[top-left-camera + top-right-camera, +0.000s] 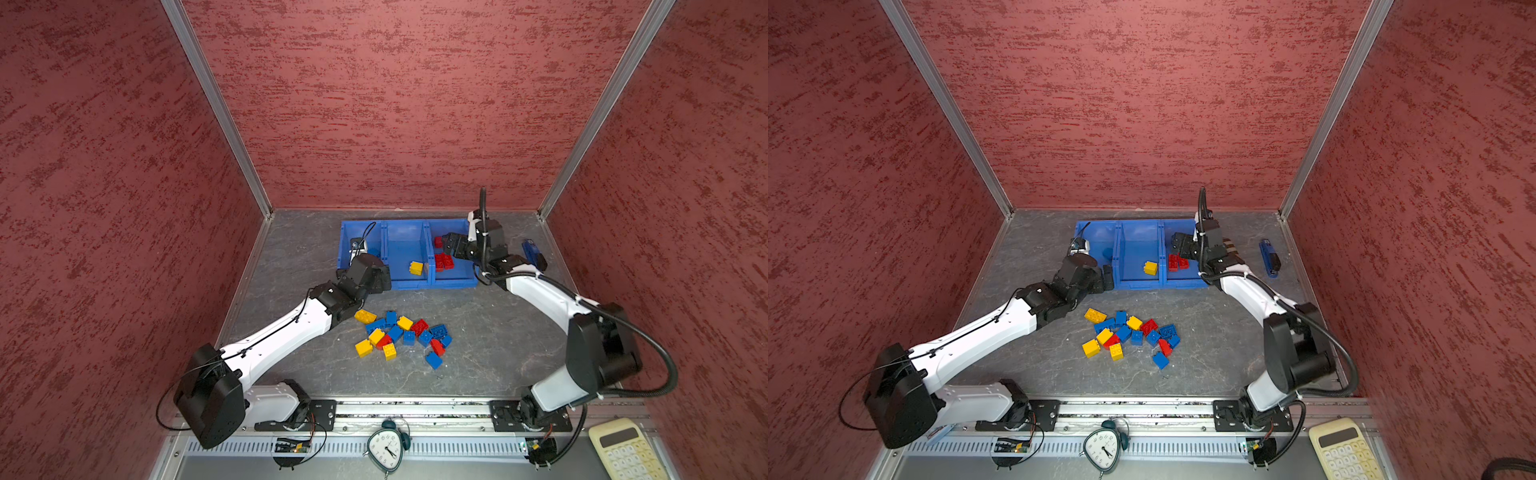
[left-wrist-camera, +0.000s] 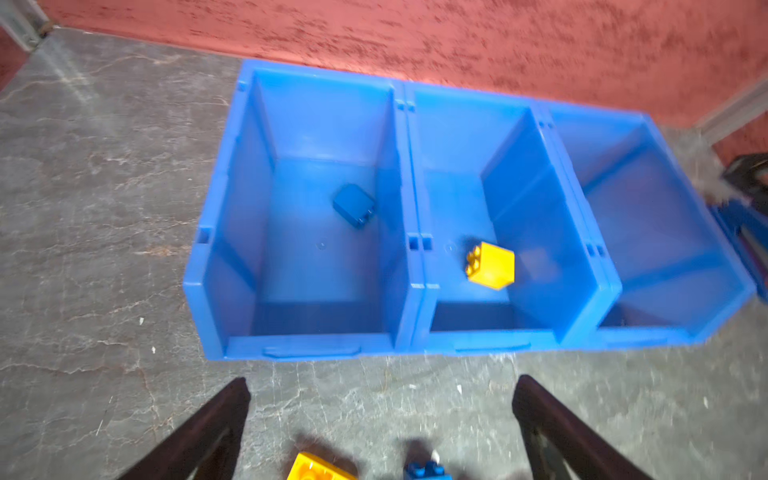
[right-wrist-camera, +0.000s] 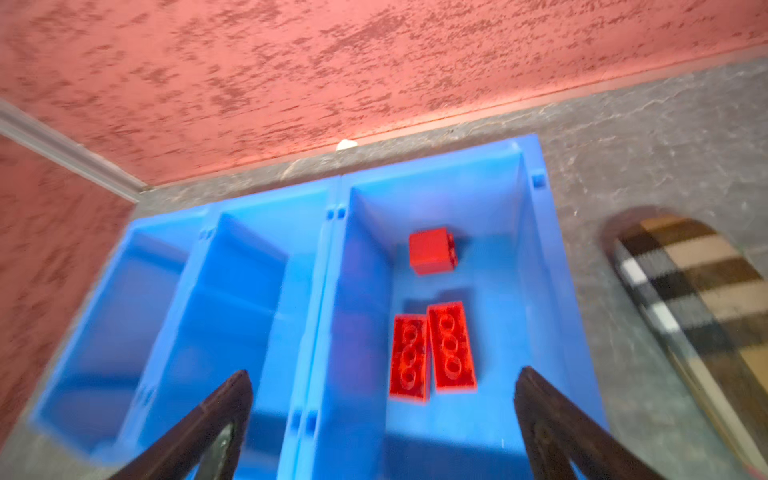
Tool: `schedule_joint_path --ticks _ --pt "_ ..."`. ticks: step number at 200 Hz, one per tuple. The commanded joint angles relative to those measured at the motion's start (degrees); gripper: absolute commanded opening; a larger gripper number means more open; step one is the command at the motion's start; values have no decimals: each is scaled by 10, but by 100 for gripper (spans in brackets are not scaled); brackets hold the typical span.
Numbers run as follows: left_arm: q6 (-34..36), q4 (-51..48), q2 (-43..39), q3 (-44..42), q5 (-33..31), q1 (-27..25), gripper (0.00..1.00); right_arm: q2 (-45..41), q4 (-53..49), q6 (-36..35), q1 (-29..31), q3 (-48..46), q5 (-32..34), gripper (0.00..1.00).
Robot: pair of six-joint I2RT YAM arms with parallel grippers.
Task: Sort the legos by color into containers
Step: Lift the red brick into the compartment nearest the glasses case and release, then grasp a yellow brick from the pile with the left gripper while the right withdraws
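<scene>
- Drop-off step: my right tool [image 3: 384, 372], jaws apart and empty, hangs above the rightmost bin [image 3: 536, 249], where three red bricks [image 3: 451, 345] lie.
- My left tool [image 2: 383, 380] is apart too, empty.
- Next, I judge: pick from the pile [image 1: 401, 336] mid-frame on the surface [image 1: 498, 332].

containers [image 1: 409, 284] 3 | left: 1 blue lego [image 2: 354, 205] | middle: 1 yellow lego [image 1: 416, 268] | right: 3 red legos [image 3: 432, 349] | pile [image 1: 401, 336] nearby

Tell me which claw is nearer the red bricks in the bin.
Right. The right claw hangs open directly over the red bricks in the end bin; the left claw is open at the row's other end, over the table.
</scene>
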Motion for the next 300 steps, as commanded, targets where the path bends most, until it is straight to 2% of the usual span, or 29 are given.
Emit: schedule_joint_path --ticks 1,20,29,44,60,79,100,122,220,252,300 --pt "96 -57 -2 15 75 -18 99 -75 51 31 1 -87 -23 99" --pt "134 -147 18 44 132 -41 99 -146 83 71 1 -171 68 99" --pt "133 -193 33 57 137 -57 99 -179 111 91 0 -208 107 99" --pt "112 -259 67 73 149 -74 100 -214 150 109 1 -255 133 99" --pt "96 -287 98 76 180 -86 92 -234 179 115 1 -282 134 99" --pt "101 -265 132 83 204 -105 75 -229 183 108 0 -280 124 99" --pt "100 -267 196 138 210 -103 57 -205 158 92 1 -251 108 99" --pt "112 -273 254 178 218 -108 51 -186 140 87 1 -231 99 99" --pt "142 -236 370 222 196 -116 53 -187 150 98 0 -249 104 99" --pt "146 -240 373 212 206 -109 50 -184 143 96 1 -249 106 99" --pt "155 -231 360 196 244 -87 51 -171 143 103 1 -244 99 99"
